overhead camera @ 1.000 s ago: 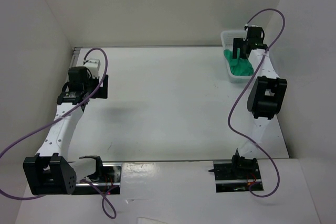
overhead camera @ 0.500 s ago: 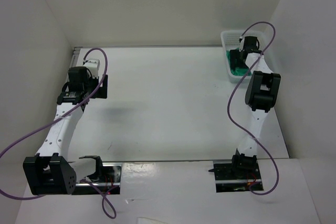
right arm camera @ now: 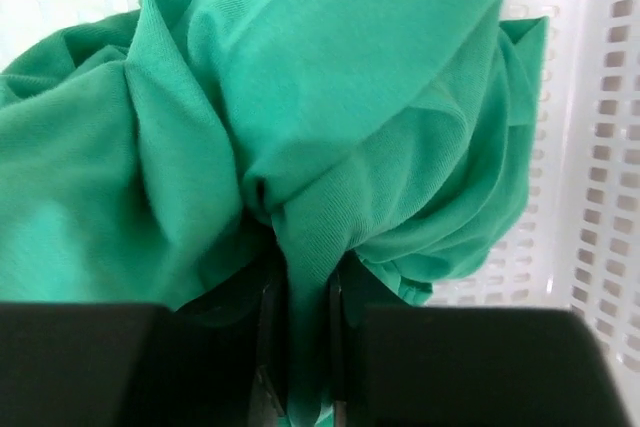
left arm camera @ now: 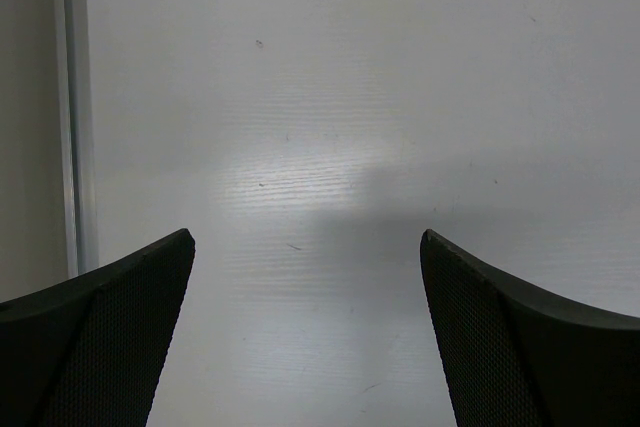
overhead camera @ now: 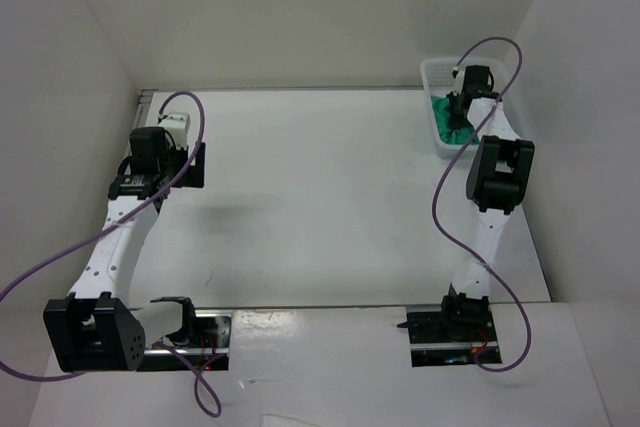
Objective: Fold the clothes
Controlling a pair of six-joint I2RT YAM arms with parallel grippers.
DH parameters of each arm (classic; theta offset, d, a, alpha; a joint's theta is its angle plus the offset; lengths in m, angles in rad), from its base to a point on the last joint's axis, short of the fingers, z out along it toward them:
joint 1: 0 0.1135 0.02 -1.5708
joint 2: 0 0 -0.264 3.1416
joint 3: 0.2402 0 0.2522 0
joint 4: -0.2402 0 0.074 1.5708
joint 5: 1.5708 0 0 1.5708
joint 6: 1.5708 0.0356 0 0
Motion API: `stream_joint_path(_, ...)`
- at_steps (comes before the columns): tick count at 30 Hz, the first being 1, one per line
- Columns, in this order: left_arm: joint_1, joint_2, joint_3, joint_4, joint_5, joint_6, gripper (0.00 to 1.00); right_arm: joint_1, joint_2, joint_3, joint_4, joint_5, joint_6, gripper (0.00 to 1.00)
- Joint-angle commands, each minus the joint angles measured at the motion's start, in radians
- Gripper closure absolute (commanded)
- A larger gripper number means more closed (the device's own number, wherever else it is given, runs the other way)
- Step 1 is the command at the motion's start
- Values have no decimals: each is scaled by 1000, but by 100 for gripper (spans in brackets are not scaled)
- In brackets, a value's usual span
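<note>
Grip just made: right tool (right arm camera: pixel 298 367) has closed inside white mesh basket (right arm camera: pixel 600 147), pinching a fold of green T-shirt (right arm camera: pixel 330 77); left tool (left arm camera: pixel 305 277) spread, idle; lift-out likely next

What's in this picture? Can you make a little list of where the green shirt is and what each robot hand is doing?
clothes: green T-shirt, bunched up inside the white basket
basket spot: far right corner of the table
right arm: right hand is down in the basket, shut on a fold of the green T-shirt
left arm: left hand is open, holding nothing, above the bare table on the left side
folding: not started yet
</note>
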Motion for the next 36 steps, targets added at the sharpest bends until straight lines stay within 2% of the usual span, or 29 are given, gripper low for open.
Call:
stream_joint_path(1,-3,-34,-1,32,11,-3,1,3,-168,6,-2,35,-1,100)
stream_joint_path(3,-3,-43,-10,32,11,8,1,26,-227,6,7,58,-24,100)
stream_joint_path(5,-3,-52,-10,42,11,8,1,66,-227,6,-23,188,-54,100)
stream_joint_path(10,-3,-52,-10,42,11,8,1,77,-359,-140,39,61,-54,100)
stream_joint_path(14,-3,-52,-10,42,11,8,1,115,-348,-169,21,84,-45,100)
stream_joint_path(18,-3,-52,-10,42,11,8,1,178,-412,-266,64,111,-45,100)
stream_joint_path(21,-3,-61,-19,42,21,8,1,230,-445,-275,52,124,-45,100)
stream_joint_path(24,-3,-70,-19,42,21,8,1,296,-521,-275,26,124,-36,100)
stream_joint_path(32,-3,-89,-19,42,21,8,1,630,-799,-254,4,136,-4,100)
stream_joint_path(35,-3,-98,-28,42,21,8,1,684,-905,-254,4,50,-4,100)
stream_joint_path(36,-3,-98,-28,51,21,8,1,685,-941,-254,-23,-43,-4,100)
